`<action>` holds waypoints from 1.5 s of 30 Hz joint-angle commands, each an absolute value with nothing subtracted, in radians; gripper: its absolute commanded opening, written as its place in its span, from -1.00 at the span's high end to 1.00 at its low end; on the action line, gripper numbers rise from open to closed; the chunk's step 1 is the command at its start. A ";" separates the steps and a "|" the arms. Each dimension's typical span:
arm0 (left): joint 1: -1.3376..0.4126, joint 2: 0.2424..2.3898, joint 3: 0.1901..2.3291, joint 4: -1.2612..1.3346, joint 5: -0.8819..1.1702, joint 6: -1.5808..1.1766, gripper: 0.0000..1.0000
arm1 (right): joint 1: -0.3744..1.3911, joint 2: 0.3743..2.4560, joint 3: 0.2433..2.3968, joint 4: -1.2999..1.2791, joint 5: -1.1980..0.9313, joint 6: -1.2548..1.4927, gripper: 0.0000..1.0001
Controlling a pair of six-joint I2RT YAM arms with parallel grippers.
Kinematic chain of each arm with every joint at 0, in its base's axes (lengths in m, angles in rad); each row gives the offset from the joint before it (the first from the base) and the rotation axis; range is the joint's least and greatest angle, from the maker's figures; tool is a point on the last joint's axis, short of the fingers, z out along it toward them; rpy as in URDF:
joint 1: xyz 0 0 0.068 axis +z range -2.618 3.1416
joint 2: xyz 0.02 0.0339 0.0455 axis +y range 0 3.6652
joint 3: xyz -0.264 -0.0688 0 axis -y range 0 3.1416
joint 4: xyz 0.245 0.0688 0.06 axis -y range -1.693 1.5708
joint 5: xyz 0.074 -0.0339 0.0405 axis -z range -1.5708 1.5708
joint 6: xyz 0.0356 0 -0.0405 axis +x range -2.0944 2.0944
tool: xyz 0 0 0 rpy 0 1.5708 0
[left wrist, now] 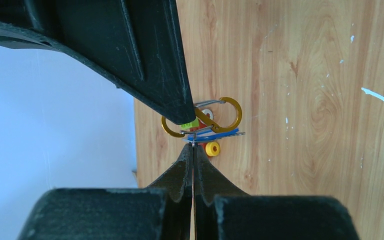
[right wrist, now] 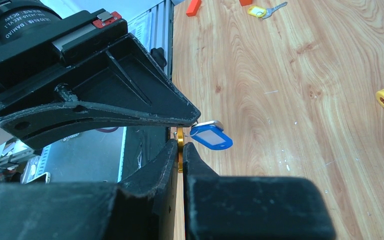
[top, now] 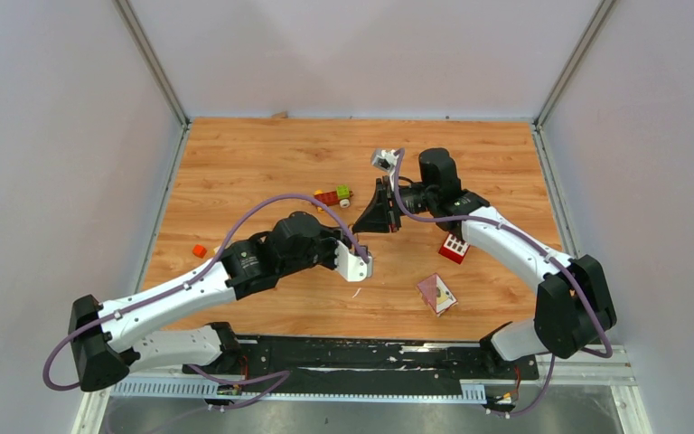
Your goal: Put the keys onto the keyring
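Note:
Both grippers meet above the middle of the table. My right gripper is shut on the gold keyring, which shows edge-on between its fingers. In the left wrist view the keyring shows as a gold S-shaped clip. The blue-headed key hangs at the keyring by a thin wire loop. My left gripper is shut, its tips pinching that wire loop just under the blue key. The yellow-headed key lies flat on the table, far from both grippers.
A red-and-green toy car sits just behind the grippers. A red block with white squares and a pink card lie under the right arm. A small orange block lies at the left and a small tan piece farther back.

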State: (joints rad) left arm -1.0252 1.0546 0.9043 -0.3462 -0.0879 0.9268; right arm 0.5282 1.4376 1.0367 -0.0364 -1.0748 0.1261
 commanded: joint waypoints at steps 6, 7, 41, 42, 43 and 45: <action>-1.042 1.063 0.955 -0.303 -0.117 0.946 1.00 | 0.535 1.449 1.051 -0.046 -1.061 0.104 1.00; -1.043 1.062 0.952 -0.302 -0.118 0.947 1.00 | 0.535 1.450 1.051 -0.048 -1.058 0.101 1.00; -1.052 1.076 0.946 -0.265 -0.132 0.924 1.00 | 0.544 1.456 1.051 -0.041 -1.046 0.115 1.00; -1.052 1.077 0.946 -0.265 -0.131 0.924 1.00 | 0.545 1.457 1.051 -0.041 -1.044 0.115 1.00; -1.052 1.078 0.947 -0.265 -0.129 0.922 1.00 | 0.546 1.457 1.052 -0.041 -1.044 0.117 1.00; -1.053 1.078 0.946 -0.267 -0.127 0.920 1.00 | 0.545 1.457 1.051 -0.041 -1.041 0.119 1.00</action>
State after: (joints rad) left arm -1.0412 1.0821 0.9119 -0.3401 -0.1402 0.9295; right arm 0.5316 1.4525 1.0367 -0.0628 -1.0466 0.1184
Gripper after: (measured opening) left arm 0.006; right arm 0.064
